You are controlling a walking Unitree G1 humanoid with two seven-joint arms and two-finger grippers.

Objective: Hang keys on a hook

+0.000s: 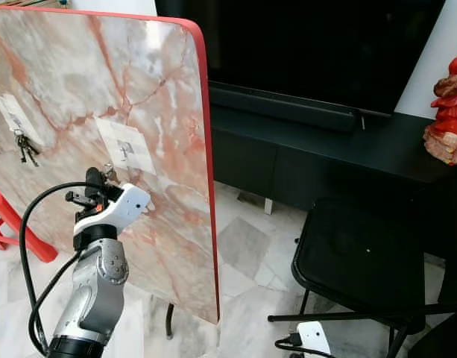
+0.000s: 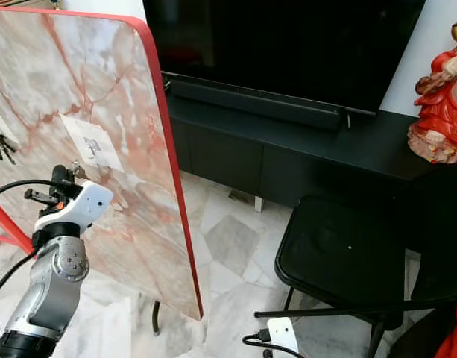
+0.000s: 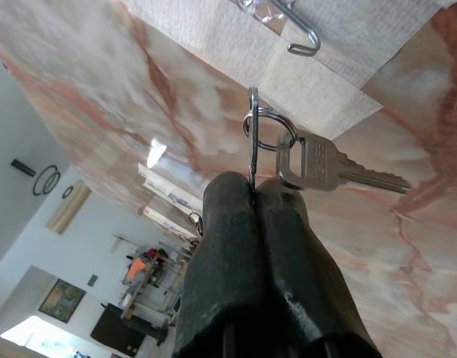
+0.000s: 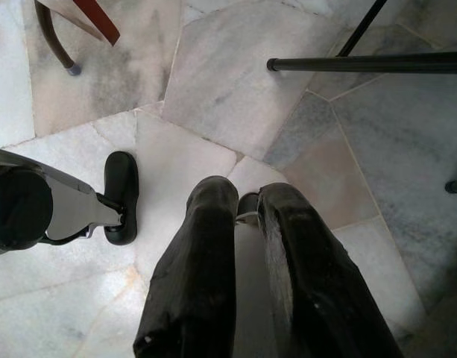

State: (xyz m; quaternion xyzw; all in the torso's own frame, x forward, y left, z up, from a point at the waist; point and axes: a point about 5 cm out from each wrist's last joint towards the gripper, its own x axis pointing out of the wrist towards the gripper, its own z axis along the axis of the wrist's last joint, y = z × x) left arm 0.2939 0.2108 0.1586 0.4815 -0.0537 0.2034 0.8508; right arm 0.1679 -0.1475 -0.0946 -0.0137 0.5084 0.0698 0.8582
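Note:
A tilted marble board [image 1: 161, 97] with a red rim carries two white patches with hooks. The nearer hook [image 1: 126, 151] is bare. A bunch of keys [image 1: 23, 147] hangs on the far left hook. My left gripper [image 1: 100, 181] is raised against the board just below the bare hook. In the left wrist view, that left gripper [image 3: 254, 183] is shut on a flat key at the ring, and a silver key [image 3: 325, 168] dangles beside it, a short way under the wire hook [image 3: 291, 30]. My right gripper [image 4: 247, 195] hangs idle over the floor, fingers slightly apart.
A black folding chair [image 1: 362, 261] stands on the right, with its leg bar [image 4: 362, 63] over the marble floor. Behind are a black TV stand [image 1: 303, 149], a dark TV and a red figurine [image 1: 448, 112]. A red stool [image 1: 12, 231] sits at the left.

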